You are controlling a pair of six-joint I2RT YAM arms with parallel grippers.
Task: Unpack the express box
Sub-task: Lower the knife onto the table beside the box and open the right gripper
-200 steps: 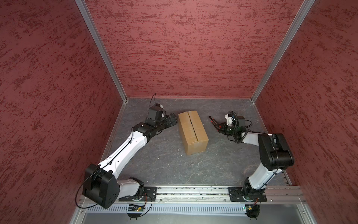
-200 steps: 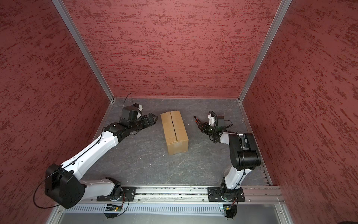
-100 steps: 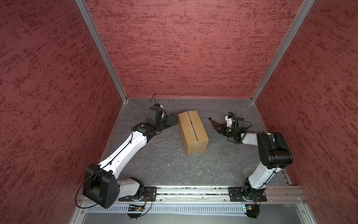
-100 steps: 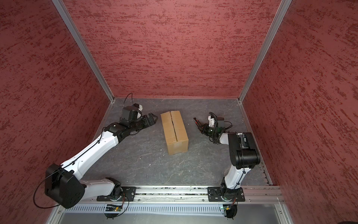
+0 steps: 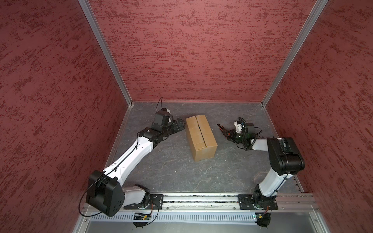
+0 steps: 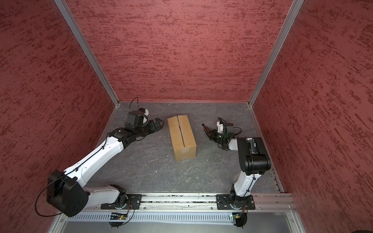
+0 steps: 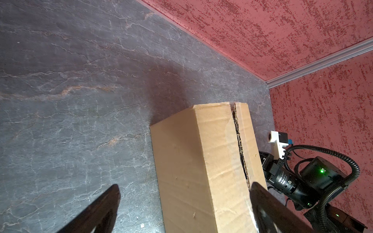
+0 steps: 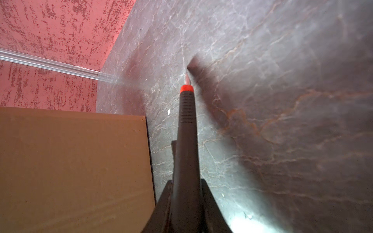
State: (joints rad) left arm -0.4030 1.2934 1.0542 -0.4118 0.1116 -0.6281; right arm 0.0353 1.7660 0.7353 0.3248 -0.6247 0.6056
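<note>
The plain brown oblong cardboard express box [image 5: 200, 139] stood, flaps down, mid-frame on the grey marbled tabletop [image 5: 171, 167] in both top views. Left claw [image 5: 180, 126], spread wide and empty, sat just left of it. Right claw [image 5: 227, 134], further right, pinched a black red-collared pen-shaped knife [image 8: 186, 121].

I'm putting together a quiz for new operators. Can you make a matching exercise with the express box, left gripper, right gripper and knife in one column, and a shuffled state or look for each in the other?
Column one
1. express box
2. left gripper
3. right gripper
4. knife

Column two
A. jaws wide apart, gripping nothing
B. black handle, orange-red collar
C. flaps down, standing on the table between the arms
D. jaws closed on a tool's handle

Pairs: 1-C, 2-A, 3-D, 4-B
</note>
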